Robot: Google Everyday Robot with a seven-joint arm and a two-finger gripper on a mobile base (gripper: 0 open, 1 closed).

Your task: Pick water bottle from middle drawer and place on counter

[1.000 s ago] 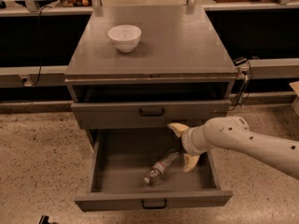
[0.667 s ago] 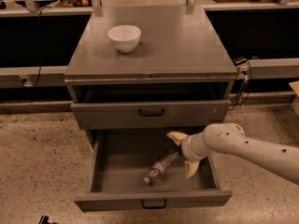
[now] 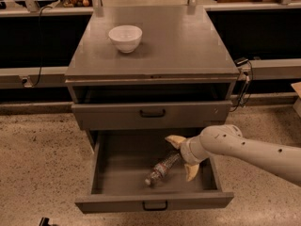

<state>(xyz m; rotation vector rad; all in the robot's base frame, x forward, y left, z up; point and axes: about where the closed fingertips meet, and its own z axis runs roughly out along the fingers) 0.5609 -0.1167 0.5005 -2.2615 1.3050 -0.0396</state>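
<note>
Inside the pulled-out middle drawer [image 3: 117, 173], a shallow grey metal tray with a low flat front, one water bottle [image 3: 162, 167] is lying on its side. It is small, clear and ribbed. It is pointing diagonally, with its cap toward the front left and its base toward the end effector [image 3: 183, 156]. One smooth white arm [image 3: 254, 152] is reaching in from the right and is holding the end effector low over the right half of the tray. Its two tan, pointed fingers [image 3: 175, 140] are standing spread wide apart, gripping nothing, with the bottle's base lying just at the gap between them. Whether either finger is touching the plastic I cannot tell. Just above, one taller-fronted grey drawer [image 3: 197, 114] is sitting closed. Each of the two drawer fronts is carrying one small black pull handle [image 3: 154, 205]. One round white bowl [image 3: 125, 37] is standing upright on the left rear of the bench [image 3: 188, 41], a broad, flat, smooth grey slab that is forming the cabinet's top. Pale speckled floor [image 3: 42, 164] is spreading around the cabinet. A dark cable [image 3: 244, 84] is hanging beside its right edge.
</note>
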